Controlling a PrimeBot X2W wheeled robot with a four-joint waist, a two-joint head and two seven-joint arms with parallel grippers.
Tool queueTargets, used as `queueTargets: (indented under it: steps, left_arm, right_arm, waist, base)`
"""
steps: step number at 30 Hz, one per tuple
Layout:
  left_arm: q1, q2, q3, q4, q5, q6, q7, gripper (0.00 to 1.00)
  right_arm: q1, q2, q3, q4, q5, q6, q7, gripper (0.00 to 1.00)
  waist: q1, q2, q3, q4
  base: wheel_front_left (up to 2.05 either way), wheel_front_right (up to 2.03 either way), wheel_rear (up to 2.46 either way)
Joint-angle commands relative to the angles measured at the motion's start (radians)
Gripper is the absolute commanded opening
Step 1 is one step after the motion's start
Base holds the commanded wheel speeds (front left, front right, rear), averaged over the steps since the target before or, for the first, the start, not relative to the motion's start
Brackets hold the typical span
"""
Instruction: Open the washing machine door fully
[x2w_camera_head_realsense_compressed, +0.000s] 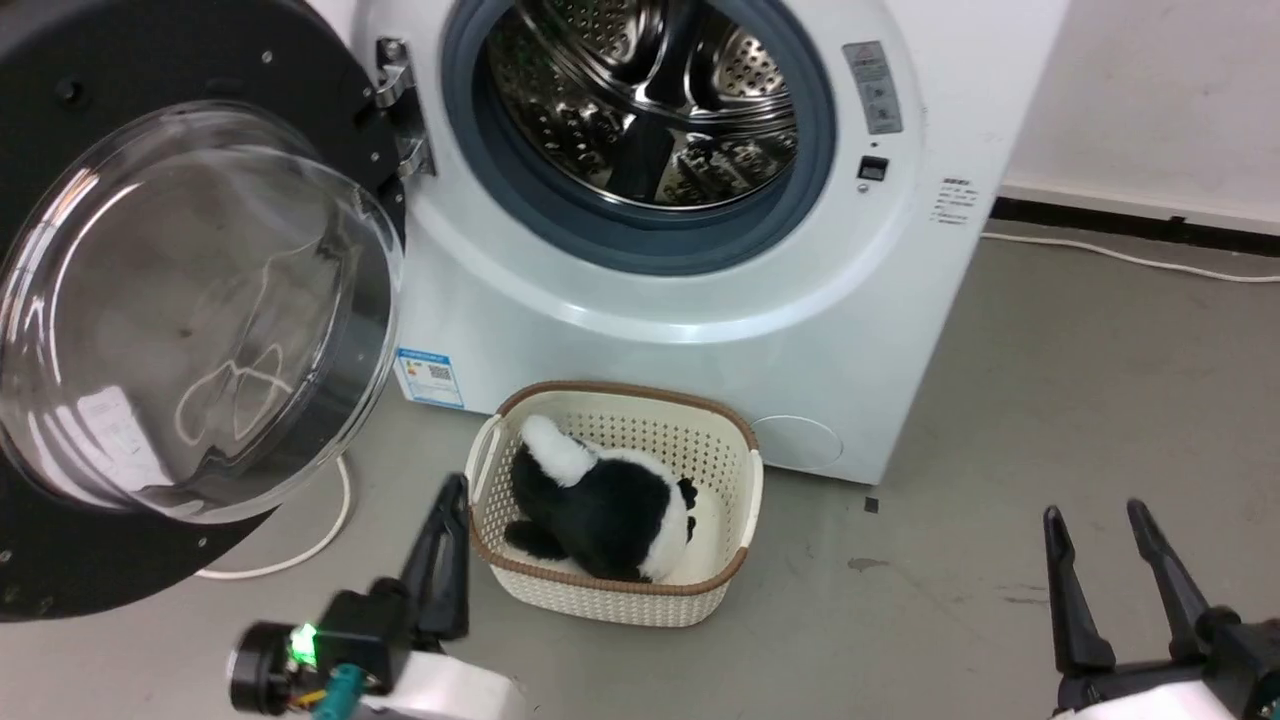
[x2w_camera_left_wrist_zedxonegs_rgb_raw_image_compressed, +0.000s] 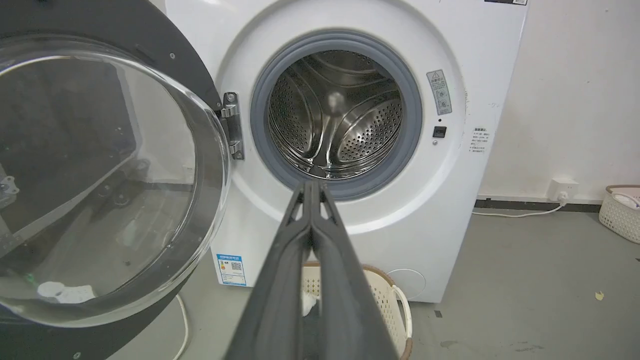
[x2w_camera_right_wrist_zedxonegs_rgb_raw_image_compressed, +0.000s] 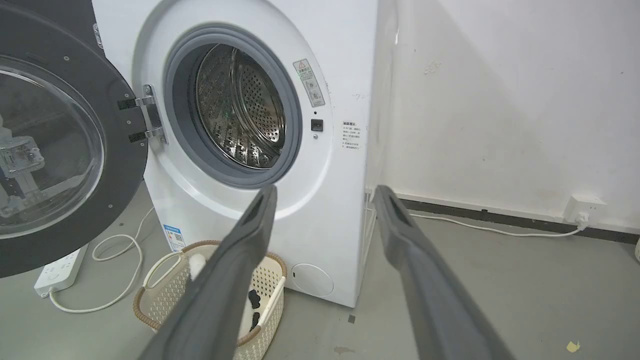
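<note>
The washing machine door (x2w_camera_head_realsense_compressed: 190, 310) is swung wide to the left on its metal hinge (x2w_camera_head_realsense_compressed: 400, 105), its black ring and bulging glass bowl facing me; I see the door (x2w_camera_left_wrist_zedxonegs_rgb_raw_image_compressed: 100, 175) and door (x2w_camera_right_wrist_zedxonegs_rgb_raw_image_compressed: 55, 150) in both wrist views too. The steel drum opening (x2w_camera_head_realsense_compressed: 645, 100) stands uncovered. My left gripper (x2w_camera_head_realsense_compressed: 452, 490) is shut with nothing in it, low between the door and the basket, touching neither; its fingertips (x2w_camera_left_wrist_zedxonegs_rgb_raw_image_compressed: 311, 186) press together. My right gripper (x2w_camera_head_realsense_compressed: 1095, 515) is open and empty, far right above the floor, fingers (x2w_camera_right_wrist_zedxonegs_rgb_raw_image_compressed: 260, 210) spread.
A cream basket (x2w_camera_head_realsense_compressed: 745, 480) holding a black-and-white plush toy (x2w_camera_head_realsense_compressed: 600, 505) sits on the floor against the machine's front. A white cable (x2w_camera_head_realsense_compressed: 300, 545) loops beneath the door. A power strip (x2w_camera_right_wrist_zedxonegs_rgb_raw_image_compressed: 60, 270) lies left of the basket. Another basket (x2w_camera_left_wrist_zedxonegs_rgb_raw_image_compressed: 620, 210) stands by the right wall.
</note>
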Motion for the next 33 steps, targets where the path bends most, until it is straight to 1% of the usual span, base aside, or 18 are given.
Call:
queueTargets:
  steps: [1, 2, 6, 10, 17, 25, 26, 33]
  left_arm:
    - [0.015, 0.001, -0.002, 0.005, 0.004, -0.004, -0.004, 0.67]
    - [0.020, -0.001, -0.007, 0.014, 0.009, -0.005, -0.004, 1.00]
    - [0.031, -0.008, -0.005, 0.048, -0.003, -0.012, -0.004, 1.00]
    - [0.026, 0.000, 0.001, 0.086, 0.017, -0.019, -0.005, 1.00]
    - [0.023, 0.001, 0.006, 0.120, 0.037, -0.022, -0.005, 1.00]
    - [0.018, -0.006, 0.012, 0.138, 0.030, -0.026, -0.005, 1.00]
    - [0.021, -0.004, 0.012, 0.138, 0.027, -0.024, 0.000, 0.00]
    - [0.021, -0.004, 0.017, 0.134, 0.029, -0.025, 0.008, 0.00]
  right_arm:
    - [0.014, 0.004, 0.000, 0.005, 0.006, 0.001, -0.003, 1.00]
    - [0.017, 0.004, 0.000, 0.010, 0.008, 0.001, -0.003, 1.00]
    - [0.021, 0.004, 0.005, 0.039, 0.013, 0.001, -0.003, 1.00]
    - [0.013, 0.004, 0.013, 0.059, 0.016, 0.001, -0.003, 1.00]
    - [0.010, 0.004, 0.016, 0.077, 0.018, 0.001, -0.003, 1.00]
    - [0.006, 0.004, 0.018, 0.082, 0.020, 0.001, -0.003, 1.00]
    - [0.005, 0.001, 0.019, 0.082, 0.013, 0.000, 0.000, 0.00]
    - [0.002, 0.000, 0.023, 0.080, 0.011, 0.000, 0.008, 0.00]
  waist:
    - [0.0001, 0.0000, -0.002, -0.003]
    - [0.0001, 0.0000, -0.002, -0.006]
    - [0.0001, 0.0000, -0.001, -0.018]
    - [0.0001, 0.0000, 0.002, -0.030]
    - [0.0001, 0.0000, 0.001, -0.040]
    - [0.0001, 0.0000, -0.001, -0.047]
    - [0.0001, 0.0000, -0.001, -0.047]
    - [0.0001, 0.0000, -0.002, -0.049]
  base:
    - [0.00, 0.00, 0.00]
    - [0.00, 0.00, 0.00]
    - [0.00, 0.00, 0.00]
    - [0.00, 0.00, 0.00]
    - [0.00, 0.00, 0.00]
    - [0.00, 0.00, 0.00]
    - [0.00, 0.00, 0.00]
    - [0.00, 0.00, 0.00]
